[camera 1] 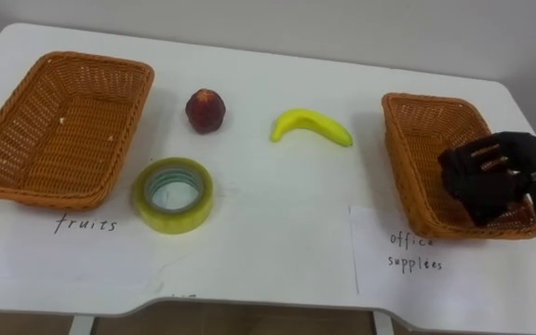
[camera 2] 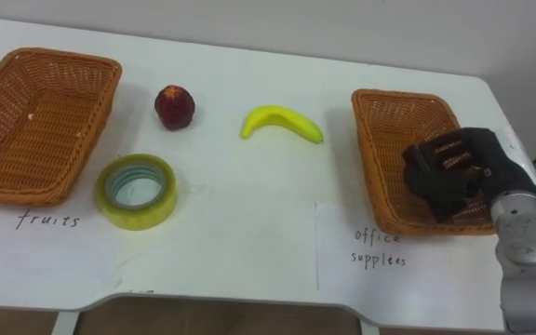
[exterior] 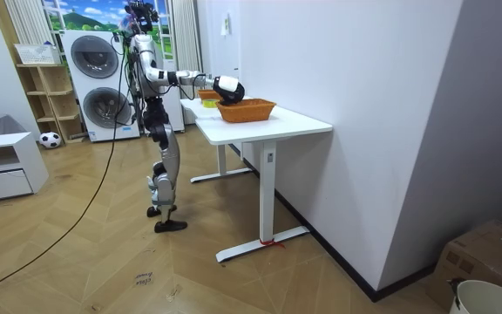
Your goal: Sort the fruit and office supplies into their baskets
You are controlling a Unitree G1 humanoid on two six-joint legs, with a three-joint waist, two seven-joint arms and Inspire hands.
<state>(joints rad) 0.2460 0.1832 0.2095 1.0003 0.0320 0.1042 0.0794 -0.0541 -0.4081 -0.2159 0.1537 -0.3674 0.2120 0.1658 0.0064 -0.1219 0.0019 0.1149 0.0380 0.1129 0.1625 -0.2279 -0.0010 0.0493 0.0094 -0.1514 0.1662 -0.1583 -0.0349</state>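
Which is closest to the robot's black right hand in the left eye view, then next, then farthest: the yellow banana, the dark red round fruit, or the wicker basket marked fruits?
1. Yellow banana, mid-table, just left of the right hand.
2. Dark red round fruit, further left.
3. Wicker basket marked fruits, far left.

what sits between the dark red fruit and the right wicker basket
The yellow banana lies there on the white table, touching neither, as both eye views show.

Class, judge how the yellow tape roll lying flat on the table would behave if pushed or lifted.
Lying flat, the tape roll should probably slide, not roll. Its thick ring looks stiff; the open centre likely offers an easy hold.
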